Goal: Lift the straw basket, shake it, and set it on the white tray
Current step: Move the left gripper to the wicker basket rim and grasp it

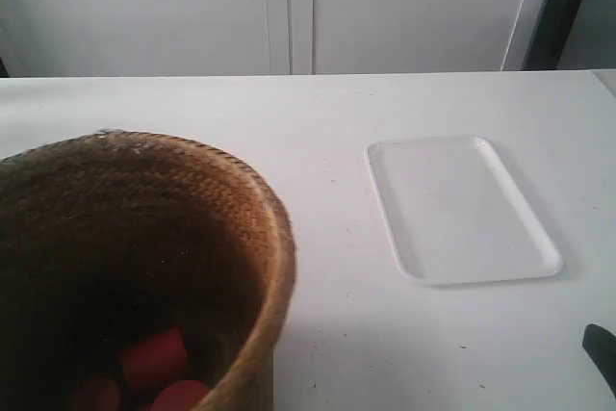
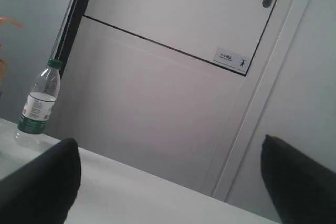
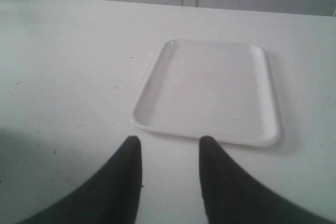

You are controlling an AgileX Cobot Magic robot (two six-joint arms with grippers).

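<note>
Right hand [image 3: 170,150]: fingers parted with nothing between them, poised low over the surface [image 3: 63,77], just short of the near short edge of the white tray [image 3: 207,93].
Left hand [image 2: 168,192]: fingers spread wide and empty, aimed across the surface at a door [image 2: 173,77]; a water bottle [image 2: 38,103] stands on the surface.
Straw basket [image 1: 144,238]: raised off the surface at the exterior view's near left, with red blocks [image 1: 154,358] in its dark bottom.
White tray: bare, lying to the basket's right and a little farther off, clear of it, its long axis running near to far.
Bearing: the basket appears in neither wrist view. The right hand faces the tray, so it would likely have to swing toward the exterior view's left to reach the rim.
View against view: only the exterior view shows the basket; only the left wrist view shows the bottle.
</note>
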